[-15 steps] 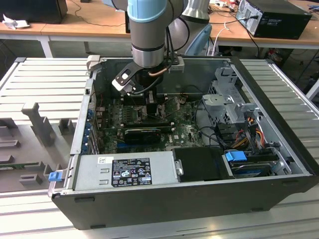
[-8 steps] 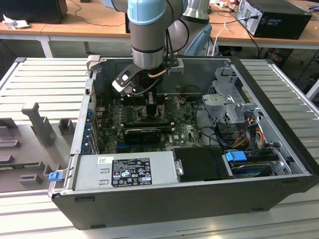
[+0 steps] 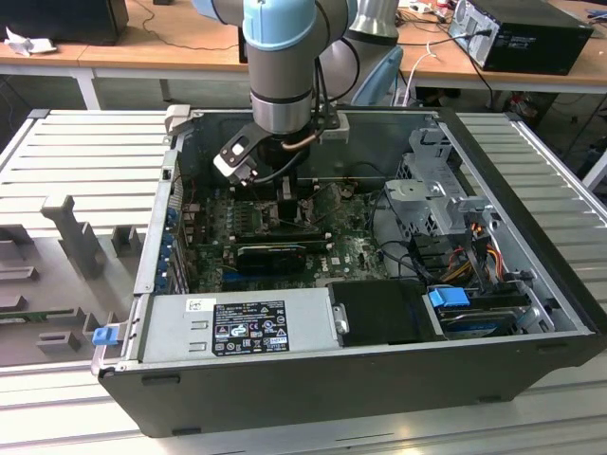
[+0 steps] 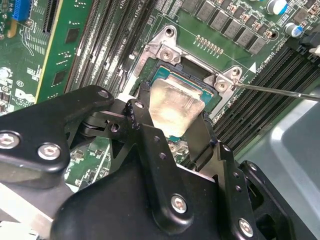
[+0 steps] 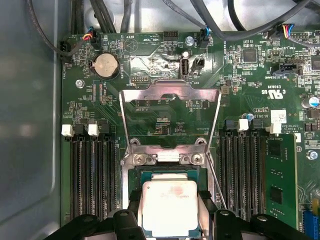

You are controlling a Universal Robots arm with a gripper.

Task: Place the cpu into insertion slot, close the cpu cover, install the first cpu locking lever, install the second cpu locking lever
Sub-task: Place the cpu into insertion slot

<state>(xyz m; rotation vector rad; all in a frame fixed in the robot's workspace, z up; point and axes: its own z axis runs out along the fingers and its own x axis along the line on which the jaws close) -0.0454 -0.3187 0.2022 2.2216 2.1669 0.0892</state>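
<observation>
Black two-finger gripper (image 4: 172, 120) is clamping the pale beige-silver square cpu (image 5: 170, 207) by two opposite edges, right over the square black insertion slot (image 4: 182, 64). We're not managing to tell if it's seated. In the exterior view we're placing the gripper at 12 o'clock of the long black card (image 3: 270, 254). Silvery-grey metal cpu cover (image 5: 170, 92) is standing open. We're judging it needs the chip kept level, corners matched, lowered straight, no pressing.

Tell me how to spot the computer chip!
Look inside the open computer case, at the green motherboard. Between the long black memory slots is the cpu, held by the gripper. It is the only flat, pale silvery square there.
</observation>
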